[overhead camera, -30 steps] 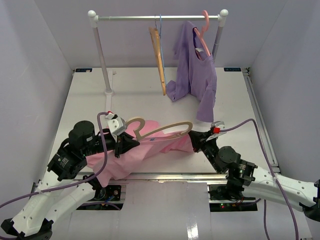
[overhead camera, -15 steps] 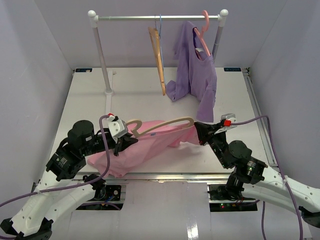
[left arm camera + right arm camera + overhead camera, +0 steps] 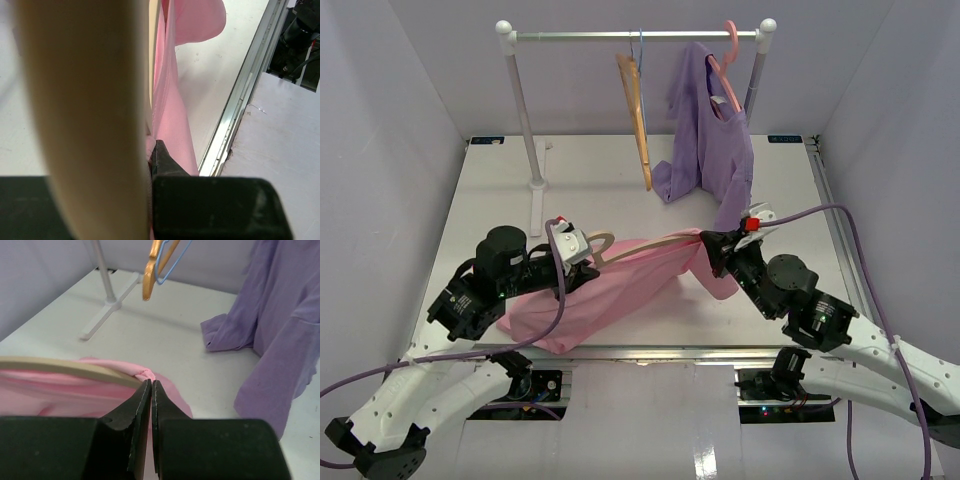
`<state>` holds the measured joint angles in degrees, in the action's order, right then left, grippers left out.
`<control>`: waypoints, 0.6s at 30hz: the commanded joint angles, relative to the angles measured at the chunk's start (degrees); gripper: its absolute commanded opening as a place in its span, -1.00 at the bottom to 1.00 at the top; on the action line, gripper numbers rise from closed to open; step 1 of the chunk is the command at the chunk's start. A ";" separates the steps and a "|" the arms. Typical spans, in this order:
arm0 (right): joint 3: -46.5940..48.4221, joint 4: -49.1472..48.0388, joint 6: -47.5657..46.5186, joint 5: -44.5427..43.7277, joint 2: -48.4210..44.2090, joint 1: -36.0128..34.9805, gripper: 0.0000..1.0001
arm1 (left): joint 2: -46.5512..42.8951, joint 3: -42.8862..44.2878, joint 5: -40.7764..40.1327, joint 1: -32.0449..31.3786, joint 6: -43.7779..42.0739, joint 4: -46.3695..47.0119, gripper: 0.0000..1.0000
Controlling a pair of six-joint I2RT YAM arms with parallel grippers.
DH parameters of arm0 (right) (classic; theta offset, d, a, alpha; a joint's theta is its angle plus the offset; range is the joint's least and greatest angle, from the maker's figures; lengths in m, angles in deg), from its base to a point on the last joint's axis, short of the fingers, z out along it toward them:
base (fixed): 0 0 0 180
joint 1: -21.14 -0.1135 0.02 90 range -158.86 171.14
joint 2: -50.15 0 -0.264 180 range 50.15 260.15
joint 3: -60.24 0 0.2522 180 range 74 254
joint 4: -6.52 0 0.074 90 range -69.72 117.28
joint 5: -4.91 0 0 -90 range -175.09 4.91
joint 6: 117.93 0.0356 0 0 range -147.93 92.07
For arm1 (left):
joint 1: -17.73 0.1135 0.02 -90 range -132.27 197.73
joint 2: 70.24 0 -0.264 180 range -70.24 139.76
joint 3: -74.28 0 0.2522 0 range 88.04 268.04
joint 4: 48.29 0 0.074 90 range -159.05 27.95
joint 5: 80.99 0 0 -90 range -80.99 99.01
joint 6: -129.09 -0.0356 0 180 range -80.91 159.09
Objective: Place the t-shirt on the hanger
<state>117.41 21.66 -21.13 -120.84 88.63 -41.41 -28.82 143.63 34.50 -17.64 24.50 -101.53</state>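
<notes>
The light pink t-shirt (image 3: 610, 290) hangs stretched between my two grippers just above the table's near half. The beige hanger (image 3: 645, 245) lies along its upper edge, hook near my left gripper (image 3: 582, 268). In the left wrist view the hanger (image 3: 85, 100) fills the left side, pressed against my one visible finger (image 3: 167, 162), with pink cloth (image 3: 172, 110) beside it; the left gripper (image 3: 150, 160) is shut on a thin pinch of the t-shirt. My right gripper (image 3: 708, 243) is shut on a bunched fold of the t-shirt (image 3: 65, 395) at the hanger's right end (image 3: 65, 367), jaws (image 3: 151, 382) closed.
A clothes rack (image 3: 635, 36) stands at the back, its left foot (image 3: 537, 185) on the table. On it hang an orange hanger (image 3: 638, 120), a thin blue hanger (image 3: 640, 50) and a purple shirt (image 3: 715, 140) on a pink hanger (image 3: 725, 60). The table's metal front edge (image 3: 235, 115) is near.
</notes>
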 commanded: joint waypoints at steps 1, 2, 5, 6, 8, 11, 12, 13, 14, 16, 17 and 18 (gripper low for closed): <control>4.25 3.02 -0.27 10.29 1.05 0.39 -0.85 | 2.23 2.10 -3.80 0.31 -0.02 -1.28 -1.00; 4.54 4.07 0.03 14.18 1.45 0.33 -0.85 | 2.63 2.17 -3.80 0.31 0.08 -1.22 -1.00; 5.72 4.42 0.58 19.45 0.44 0.33 -0.85 | 3.37 1.98 -5.12 0.31 -0.05 -1.19 -1.00; 6.88 5.29 0.73 19.85 0.10 0.33 -0.85 | 3.33 1.69 -6.18 0.31 -0.15 -1.14 -1.00; 9.58 8.65 0.75 17.42 0.37 0.41 -0.85 | 2.77 1.37 -7.03 0.31 -0.26 -1.14 -1.00; 11.55 11.71 0.20 11.93 -0.06 0.38 -0.85 | 1.97 1.55 -9.09 0.31 -0.49 -1.50 -1.00; 11.93 12.61 -0.10 10.46 -0.39 0.41 -0.85 | 1.67 1.62 -9.54 0.31 -0.60 -1.73 -1.00; 12.36 13.44 -0.34 9.01 -0.64 0.37 -0.85 | 1.60 1.68 -9.70 0.31 -0.65 -2.01 -1.00; 12.79 14.30 -0.60 7.49 -0.86 0.33 -0.85 | 1.54 1.72 -9.83 0.31 -0.69 -2.28 -1.00; 13.49 16.36 -1.30 3.96 -1.16 0.33 -0.85 | 1.22 1.77 -9.79 0.31 -0.59 -2.50 -1.00; 13.74 17.23 -1.55 2.77 -1.41 0.33 -0.85 | 1.08 1.88 -9.86 0.31 -0.56 -2.61 -1.00; 14.00 18.04 -1.79 1.66 -1.68 0.33 -0.85 | 0.95 1.99 -9.94 0.31 -0.53 -2.72 -1.00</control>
<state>127.52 36.95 -21.06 -111.64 88.79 -40.82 -27.42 144.25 30.46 -17.71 24.04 -102.37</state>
